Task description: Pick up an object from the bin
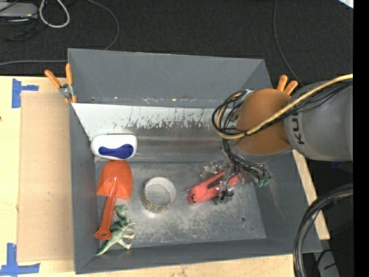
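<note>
Grey sheet-metal bin [173,126] seen from above, with a robot arm reaching in from the right. Its gripper [226,184], hung with dark cables under an orange cover, sat low at the right-hand end of a pink-red, elongated plastic object [202,194]. That object lay slantwise on the bin floor, right of centre. The gripper appeared to touch that end, though cables hid the contact, and whether the claw was released or clenched could not be told. Near the pink object's left end stood a pale ring-shaped roll of tape [159,193]. Farther left lay an orange plastic toy shovel [113,184], with a white and blue rounded plastic case [114,146] above it and a green toy dinosaur [119,235] at the near-left corner. To grasp well, the claw should probably straddle the pink object across its narrow width, close firmly, and rise straight up, clear of the tape roll.
</note>
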Tool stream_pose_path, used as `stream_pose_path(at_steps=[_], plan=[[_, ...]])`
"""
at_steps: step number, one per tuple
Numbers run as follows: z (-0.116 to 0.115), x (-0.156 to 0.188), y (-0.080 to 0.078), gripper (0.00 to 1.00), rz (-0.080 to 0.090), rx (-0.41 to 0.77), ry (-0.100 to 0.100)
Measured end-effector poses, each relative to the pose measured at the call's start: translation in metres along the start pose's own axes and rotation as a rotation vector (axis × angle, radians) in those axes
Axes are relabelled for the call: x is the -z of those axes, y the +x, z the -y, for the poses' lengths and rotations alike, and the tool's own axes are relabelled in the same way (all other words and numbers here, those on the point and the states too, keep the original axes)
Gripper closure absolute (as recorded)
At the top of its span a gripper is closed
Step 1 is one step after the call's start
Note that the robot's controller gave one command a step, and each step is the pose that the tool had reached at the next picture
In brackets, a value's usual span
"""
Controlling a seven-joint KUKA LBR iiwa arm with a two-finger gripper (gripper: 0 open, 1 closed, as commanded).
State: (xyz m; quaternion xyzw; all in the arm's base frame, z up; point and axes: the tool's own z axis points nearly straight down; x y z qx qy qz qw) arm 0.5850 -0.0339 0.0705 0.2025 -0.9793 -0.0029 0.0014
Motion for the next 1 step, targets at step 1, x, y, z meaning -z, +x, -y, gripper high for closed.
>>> stream_pose_path(at_steps=[1], plan=[[-0.0019,0.0270,0.0021,1.00,-0.007,0.001,-0.004]])
